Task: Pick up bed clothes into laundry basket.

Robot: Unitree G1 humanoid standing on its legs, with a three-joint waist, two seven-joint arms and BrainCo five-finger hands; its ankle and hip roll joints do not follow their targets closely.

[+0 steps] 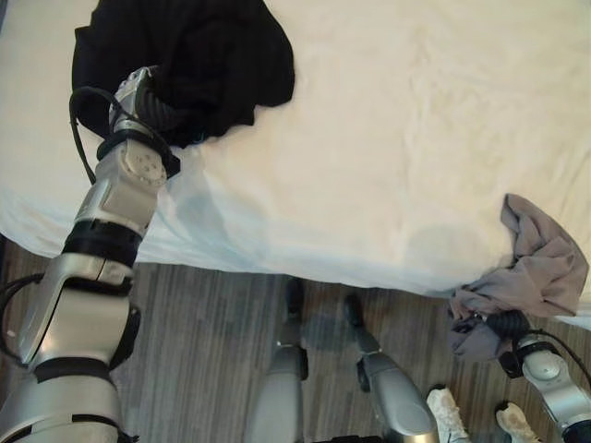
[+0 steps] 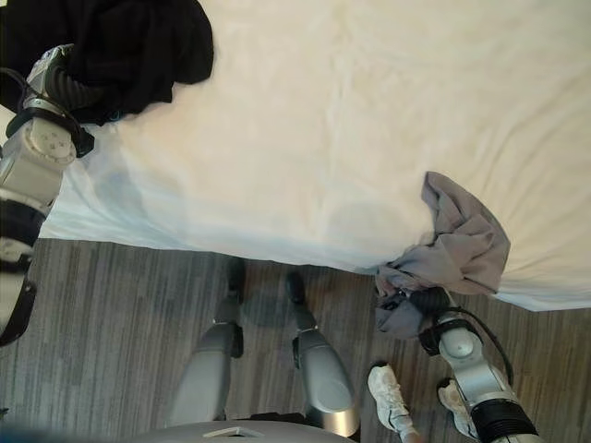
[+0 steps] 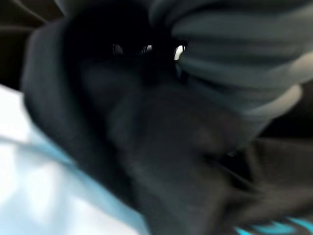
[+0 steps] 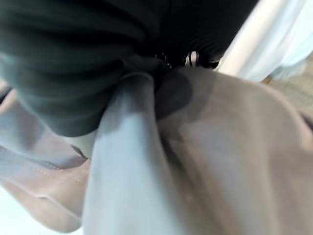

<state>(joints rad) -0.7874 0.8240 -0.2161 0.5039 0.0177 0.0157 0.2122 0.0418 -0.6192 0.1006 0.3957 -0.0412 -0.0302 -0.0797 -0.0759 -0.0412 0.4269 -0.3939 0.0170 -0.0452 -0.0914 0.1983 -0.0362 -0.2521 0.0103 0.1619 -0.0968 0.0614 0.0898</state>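
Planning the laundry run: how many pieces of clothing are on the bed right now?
2. A black garment lies at the bed's far left, with the left hand in it. A grey garment hangs over the near right edge, bunched at the right hand. Folds might hide more.

My left hand: fingers buried in the crumpled black garment.
My right hand: fingers hidden under the bunched grey cloth.
Black garment: top cut off.
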